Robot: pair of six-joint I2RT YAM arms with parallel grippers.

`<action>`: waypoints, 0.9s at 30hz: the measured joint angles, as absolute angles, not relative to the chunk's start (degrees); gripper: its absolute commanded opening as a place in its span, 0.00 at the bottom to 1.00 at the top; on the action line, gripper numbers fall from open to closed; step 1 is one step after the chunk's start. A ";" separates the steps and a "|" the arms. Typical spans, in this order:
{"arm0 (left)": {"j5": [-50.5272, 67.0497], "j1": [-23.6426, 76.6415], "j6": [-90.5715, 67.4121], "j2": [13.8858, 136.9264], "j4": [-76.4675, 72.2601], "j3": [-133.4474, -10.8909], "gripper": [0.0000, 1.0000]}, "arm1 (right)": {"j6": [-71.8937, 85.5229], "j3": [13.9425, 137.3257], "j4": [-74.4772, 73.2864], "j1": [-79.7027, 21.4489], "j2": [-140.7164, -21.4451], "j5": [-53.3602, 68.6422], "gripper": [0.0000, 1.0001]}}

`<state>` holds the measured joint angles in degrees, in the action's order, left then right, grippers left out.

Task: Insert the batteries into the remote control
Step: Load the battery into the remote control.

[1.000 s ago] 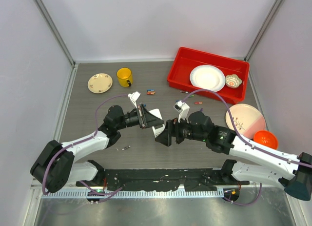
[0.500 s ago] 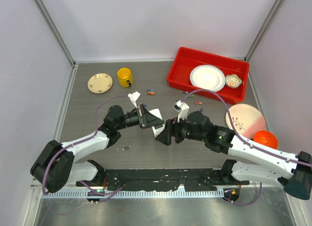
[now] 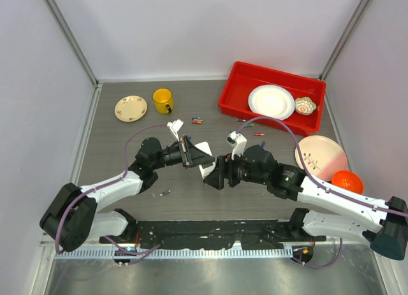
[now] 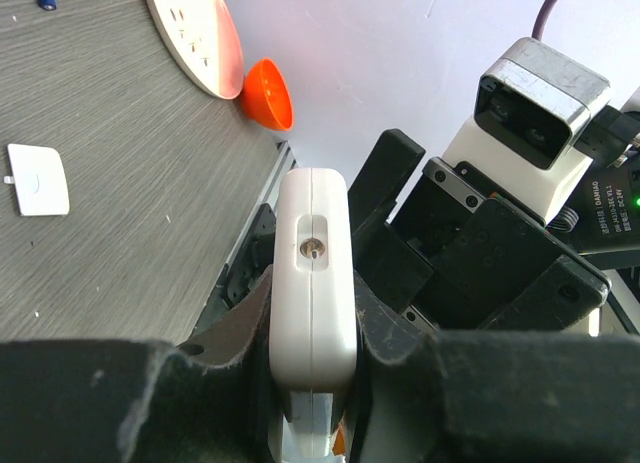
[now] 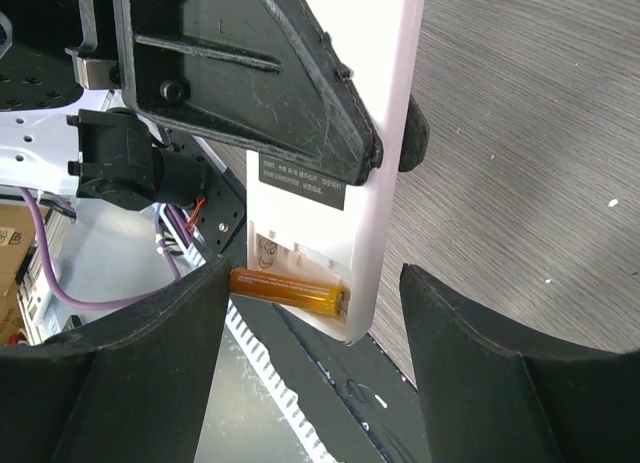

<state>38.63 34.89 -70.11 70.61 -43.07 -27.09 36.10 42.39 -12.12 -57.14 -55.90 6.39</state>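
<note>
My left gripper (image 3: 190,153) is shut on the white remote control (image 3: 204,158) and holds it above the table, back side toward the right arm. In the left wrist view the remote (image 4: 313,273) stands clamped between my fingers (image 4: 240,328). In the right wrist view the remote (image 5: 385,133) has its battery bay open. An orange battery (image 5: 290,291) lies slanted, one end in the bay, the other against my left finger (image 5: 120,363). My right gripper (image 5: 315,368) is wide open around the remote's lower end (image 3: 213,174). Loose batteries (image 3: 197,120) lie on the table further back.
A red bin (image 3: 236,94) at the back right holds a white plate (image 3: 271,101). A yellow mug (image 3: 162,100) and small plate (image 3: 131,108) stand at the back left. A pink plate (image 3: 320,157) and orange bowl (image 3: 347,181) are right. A white cover (image 4: 38,180) lies on the table.
My right arm has crept slightly left toward the remote. The left arm and the remote have held still.
</note>
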 measured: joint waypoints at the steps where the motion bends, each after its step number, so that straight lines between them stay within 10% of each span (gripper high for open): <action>1: 38.63 34.89 -70.11 70.61 -43.09 -27.09 0.00 | 36.10 42.39 -12.12 -57.14 -55.90 6.28 0.72; 27: 37.76 34.87 -70.08 70.57 -43.07 -27.09 0.00 | 36.71 42.17 -11.86 -57.14 -55.88 4.89 0.50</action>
<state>37.76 34.87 -70.08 70.57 -43.07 -27.09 36.71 42.17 -11.86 -57.14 -55.88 4.89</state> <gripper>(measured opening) 0.254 0.552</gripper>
